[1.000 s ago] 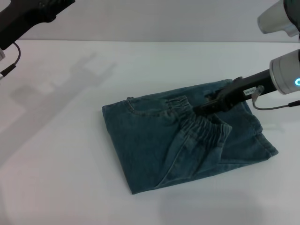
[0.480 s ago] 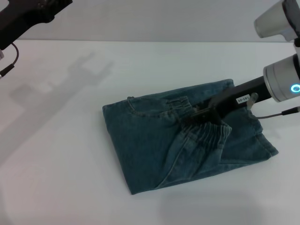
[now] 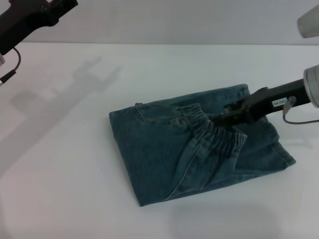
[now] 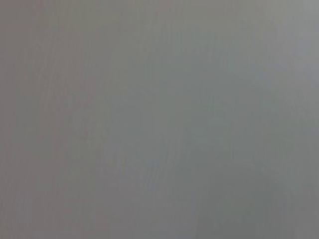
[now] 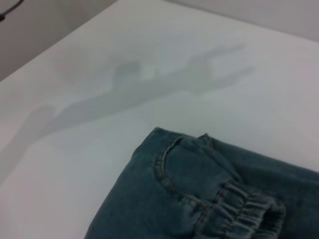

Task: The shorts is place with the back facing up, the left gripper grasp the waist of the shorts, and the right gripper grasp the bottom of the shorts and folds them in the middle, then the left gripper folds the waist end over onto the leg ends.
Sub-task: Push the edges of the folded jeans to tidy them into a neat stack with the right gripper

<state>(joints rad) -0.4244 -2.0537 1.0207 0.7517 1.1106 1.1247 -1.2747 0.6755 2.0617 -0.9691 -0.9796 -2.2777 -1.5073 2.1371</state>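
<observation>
The faded blue denim shorts (image 3: 159,159) lie folded on the white table, and the right wrist view shows them close up (image 5: 164,209). The ruffled elastic waist (image 3: 219,137) is turned over on top of the denim, right of the middle; the same waist (image 5: 249,211) appears in the right wrist view. Beyond it on the right runs a flat straight denim edge (image 3: 285,152), probably the leg ends. My right gripper (image 3: 222,118) reaches in from the right, its tip at the waist's far rim. My left gripper (image 3: 60,7) hangs high at the far left, away from the shorts.
The white table (image 3: 75,174) stretches around the shorts on all sides. Shadows of the left arm fall on the table at the far left (image 3: 75,82). A cable (image 3: 299,117) dangles from the right arm. The left wrist view holds only plain grey.
My right gripper pushed left and down onto the waist, then drew back to the right. The ruffled band now stands a little fuller. The left arm has barely moved.
</observation>
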